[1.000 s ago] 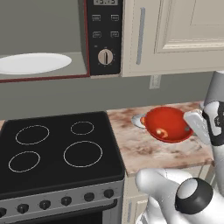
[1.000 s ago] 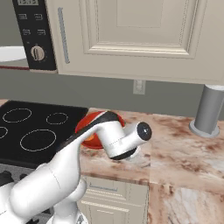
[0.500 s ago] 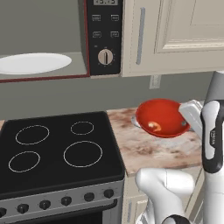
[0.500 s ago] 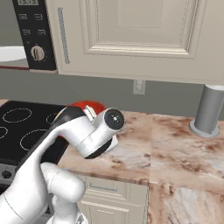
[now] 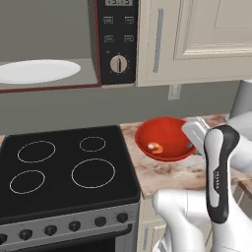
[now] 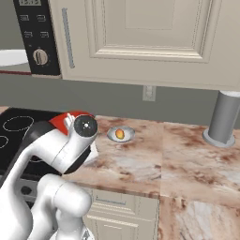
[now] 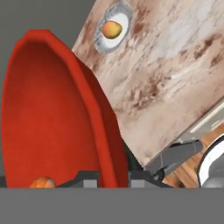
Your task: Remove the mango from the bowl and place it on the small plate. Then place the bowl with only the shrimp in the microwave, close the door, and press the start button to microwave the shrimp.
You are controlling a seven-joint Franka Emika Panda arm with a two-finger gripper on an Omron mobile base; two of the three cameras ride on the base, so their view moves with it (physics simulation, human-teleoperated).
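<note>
Mango (image 6: 120, 134) already on the small plate (image 6: 111, 137), I've got the claw (image 7: 113, 176) pinching the bowl (image 5: 164, 139) rim with shrimp (image 5: 155, 147) inside, lifted off the desk (image 6: 187, 154); next I carry it level up left into the open microwave (image 5: 49, 49).

No legible text anywhere.

Flat, even rendered light is filling all three views, casting almost no shadows, while the glossy bowl (image 5: 164, 140) is showing soft sheen and close-up surfaces are looking blurry.
</note>
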